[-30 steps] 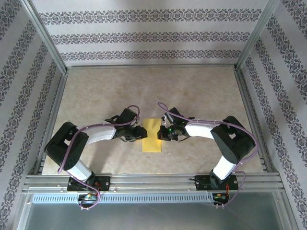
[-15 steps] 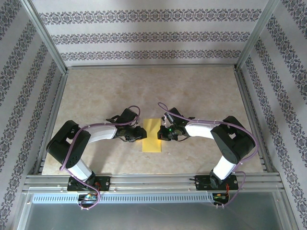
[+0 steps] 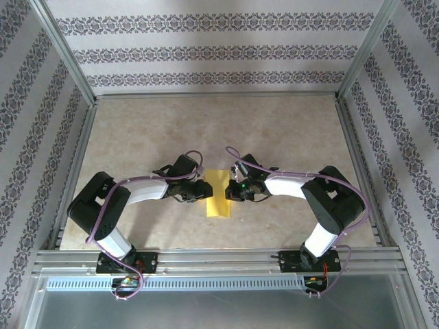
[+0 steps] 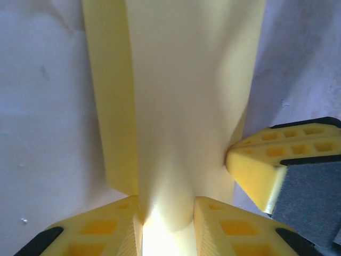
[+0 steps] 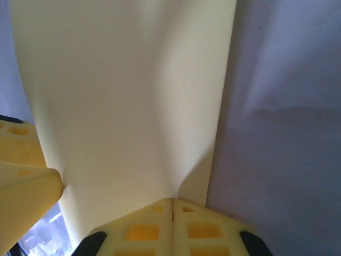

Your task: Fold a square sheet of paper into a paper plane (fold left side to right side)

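Left-to-right fold is proceeding: left gripper [image 4: 166, 226] is pinching the paper [image 4: 181, 96], right gripper [image 5: 172, 207] is clamping its opposite edge; next move needs edges aligning.

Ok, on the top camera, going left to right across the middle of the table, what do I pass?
You pass the left arm → left gripper → yellow paper → right gripper → right arm.

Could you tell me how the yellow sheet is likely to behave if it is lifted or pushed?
Probably floppy: the square sheet of paper bows up between the left gripper's fingers. Likely very light, being so thin. It may slide when pushed; the shut right gripper rests at its edge.
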Available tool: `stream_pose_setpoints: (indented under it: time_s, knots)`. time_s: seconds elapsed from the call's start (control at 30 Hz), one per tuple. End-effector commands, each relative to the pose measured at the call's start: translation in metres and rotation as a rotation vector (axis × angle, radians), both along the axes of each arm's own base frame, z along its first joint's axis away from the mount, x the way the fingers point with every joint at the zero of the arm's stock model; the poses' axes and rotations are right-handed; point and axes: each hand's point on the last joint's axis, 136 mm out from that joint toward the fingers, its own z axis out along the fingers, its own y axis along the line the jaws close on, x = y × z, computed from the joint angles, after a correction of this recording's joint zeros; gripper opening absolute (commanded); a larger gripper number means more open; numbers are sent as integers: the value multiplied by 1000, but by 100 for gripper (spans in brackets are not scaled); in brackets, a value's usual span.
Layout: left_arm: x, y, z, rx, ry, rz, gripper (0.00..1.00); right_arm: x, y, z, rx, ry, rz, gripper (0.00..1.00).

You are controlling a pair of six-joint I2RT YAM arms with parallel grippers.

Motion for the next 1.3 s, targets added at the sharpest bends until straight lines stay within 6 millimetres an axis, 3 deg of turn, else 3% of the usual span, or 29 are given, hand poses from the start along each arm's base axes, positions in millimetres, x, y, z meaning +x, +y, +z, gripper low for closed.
stream_pose_setpoints:
  time_s: [0.0,0.5,0.77,0.9,1.07,1.1,1.27]
  knots:
    - [4,-11,11,-34,-53,-44,31,-3,-8,-9,-36,13,3,0]
    - [15,-8,15,8,-101,-66,37,-4,-9,-9,-37,12,10,0]
    - [16,-7,7,25,-84,-62,37,-5,-11,-11,-43,10,8,0]
    - [10,-1,1,41,-59,-48,29,-2,-11,-6,-36,-4,5,0]
    - [4,3,-3,46,-31,-27,5,9,-10,10,-13,-62,7,0]
    - [4,2,-2,42,-24,-21,0,12,-10,16,-10,-90,11,2]
    - [5,-3,3,1,0,27,0,20,-16,45,-16,-248,36,25]
